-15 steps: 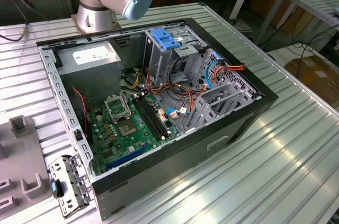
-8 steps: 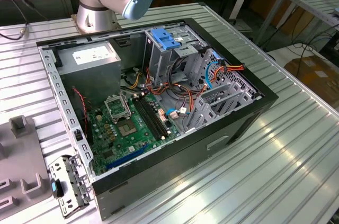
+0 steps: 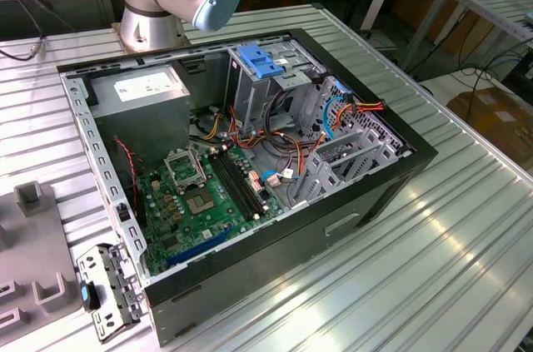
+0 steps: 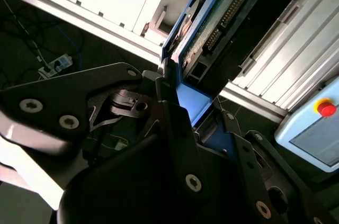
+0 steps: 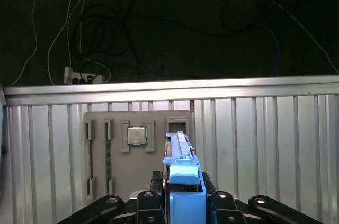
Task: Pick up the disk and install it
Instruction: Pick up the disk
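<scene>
Gripper (image 5: pixel 183 208) is clamping the disk (image 5: pixel 183 173) edge-on, jaws narrow, pressing on the blue carrier's two sides. This is prob. so the flat faces are taking no load and the rails can be lined up w/ a bay. In the second wrist view the disk (image 4: pixel 209 33) is showing its green circuit-board side w/ the blue frame running along it, sticking out ahead of the gripper (image 4: pixel 172 102). Disk is hanging in the air, apart from the worktop (image 5: pixel 265 139), above the ribbed surface near a grey fixture plate (image 5: pixel 137 181). That plate is cradling a CPU chip (image 5: pixel 136 136) in a pocket; the pockets are seemingly there to fix parts at known spots. Ext. view: PC case (image 3: pixel 350 210) is lying on its side, open face up, giving access from above to the motherboard (image 3: pixel 200 194) and drive cage (image 3: pixel 275 94). A pale-blue plate (image 3: pixel 256 61) is sitting atop the cage. A perforated bracket (image 3: pixel 107 294) is lying on the worktop just beside the case, prob. parked clear of the opening. Judgement: pickup done, install not yet.
</scene>
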Available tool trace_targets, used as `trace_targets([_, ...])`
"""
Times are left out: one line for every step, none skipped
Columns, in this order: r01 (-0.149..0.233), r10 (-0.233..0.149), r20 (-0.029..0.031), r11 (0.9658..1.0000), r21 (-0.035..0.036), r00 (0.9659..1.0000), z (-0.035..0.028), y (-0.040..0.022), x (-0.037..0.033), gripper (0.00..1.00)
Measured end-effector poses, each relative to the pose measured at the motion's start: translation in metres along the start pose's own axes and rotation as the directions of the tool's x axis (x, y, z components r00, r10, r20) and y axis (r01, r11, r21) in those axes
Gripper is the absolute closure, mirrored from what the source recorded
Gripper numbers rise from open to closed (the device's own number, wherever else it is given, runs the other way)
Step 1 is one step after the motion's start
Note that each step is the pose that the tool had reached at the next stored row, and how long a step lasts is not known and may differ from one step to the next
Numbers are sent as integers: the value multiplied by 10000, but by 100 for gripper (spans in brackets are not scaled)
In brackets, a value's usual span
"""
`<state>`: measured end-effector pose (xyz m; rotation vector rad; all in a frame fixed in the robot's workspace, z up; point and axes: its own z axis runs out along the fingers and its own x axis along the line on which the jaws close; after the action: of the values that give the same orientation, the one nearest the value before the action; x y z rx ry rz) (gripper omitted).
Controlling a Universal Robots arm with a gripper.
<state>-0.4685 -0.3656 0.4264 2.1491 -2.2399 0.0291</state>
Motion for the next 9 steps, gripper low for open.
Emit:
trace_targets([0,0,0,10000,-1,10000,-7,0,1,63])
trace_targets([0,0,0,10000,-2,10000,-15,0,1,63])
trace_targets([0,0,0,10000,-3,10000,-22,0,1,63])
trace_targets([0,0,0,10000,-4,10000,-31,0,1,63])
trace_targets([0,0,0,10000,-6,10000,-44,1,2,63])
trace_targets([0,0,0,10000,-8,10000,-60,1,2,63])
trace_targets([1,-1,0,10000,-9,10000,-70,1,3,63])
trace_targets([0,0,0,10000,-10,10000,-78,1,3,63])
trace_targets([1,-1,0,10000,-11,10000,-89,1,4,63])
